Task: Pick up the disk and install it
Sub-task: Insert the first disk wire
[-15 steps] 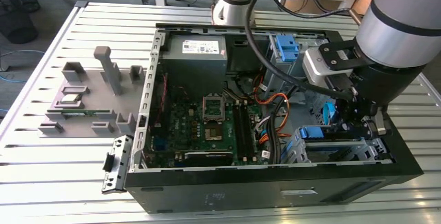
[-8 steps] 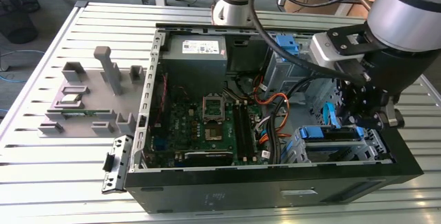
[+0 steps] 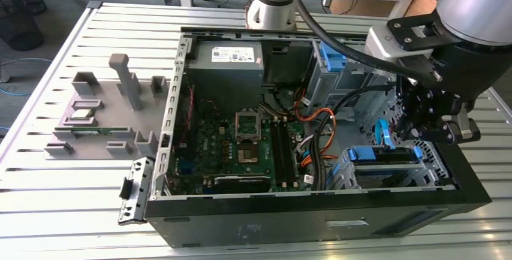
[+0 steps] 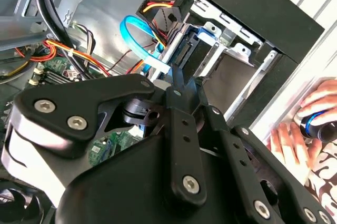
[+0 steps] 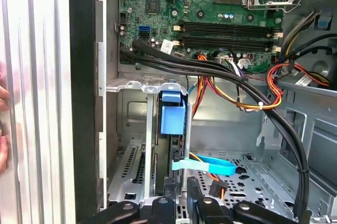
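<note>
I'm seeing tight quarters around my tool [image 3: 428, 129] over the drive cage [image 3: 436, 167]: a blue cable loop [image 5: 210, 165] and thick black cables [image 5: 210, 68] cross the bay, while the motherboard [image 3: 240, 146] area lies open.

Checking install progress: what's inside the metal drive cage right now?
The disk sits in the drive cage, blue rails up, with the claw right above it. In the first wrist view its blue rail stands upright in the slot. Whether it is fully seated is hidden.
</note>
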